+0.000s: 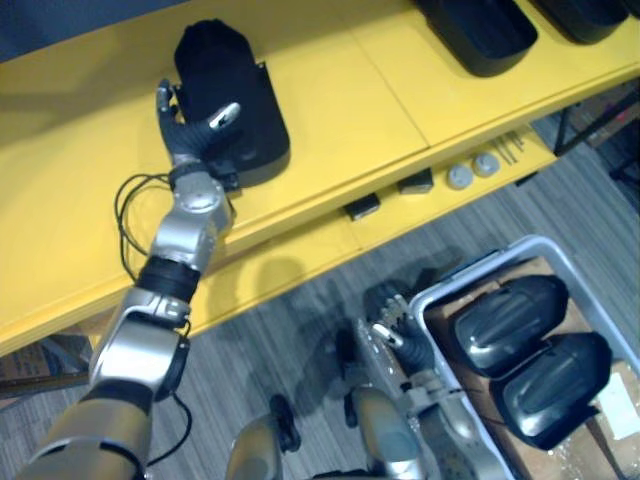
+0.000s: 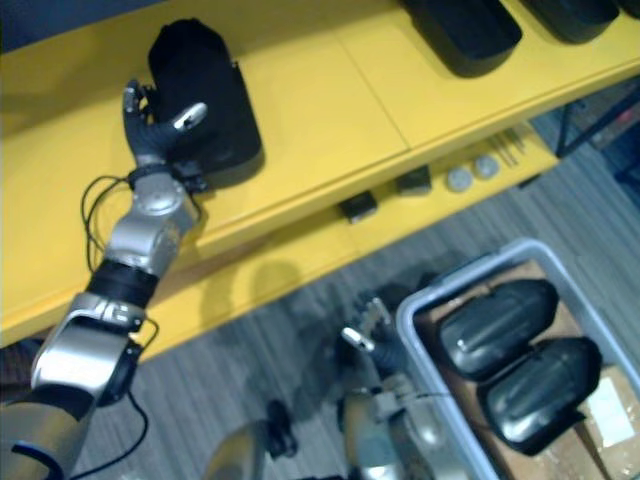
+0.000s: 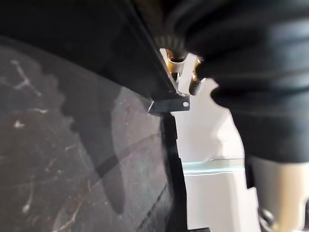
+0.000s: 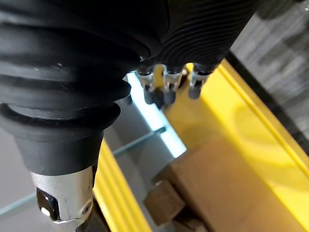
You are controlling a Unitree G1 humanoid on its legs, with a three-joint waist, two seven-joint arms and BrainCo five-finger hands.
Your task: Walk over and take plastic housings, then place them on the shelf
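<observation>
A black plastic housing (image 1: 232, 95) lies on the yellow shelf (image 1: 350, 110) at the upper left. My left hand (image 1: 188, 135) is at its near end, thumb laid over the top and fingers up along its left side, open and not gripping it. The left wrist view has the housing's scuffed dark surface (image 3: 72, 145) right against the hand. My right hand (image 1: 398, 332) hangs low over the floor beside a grey bin (image 1: 440, 290), fingers (image 4: 159, 92) relaxed and holding nothing. Two more black housings (image 1: 510, 320) (image 1: 555, 385) lie in that bin.
Two other black housings (image 1: 480, 35) (image 1: 590, 15) rest on the shelf at the upper right. On the lower yellow ledge sit small black blocks (image 1: 363, 207) and round grey knobs (image 1: 460, 176). Grey floor lies between the shelf and the bin.
</observation>
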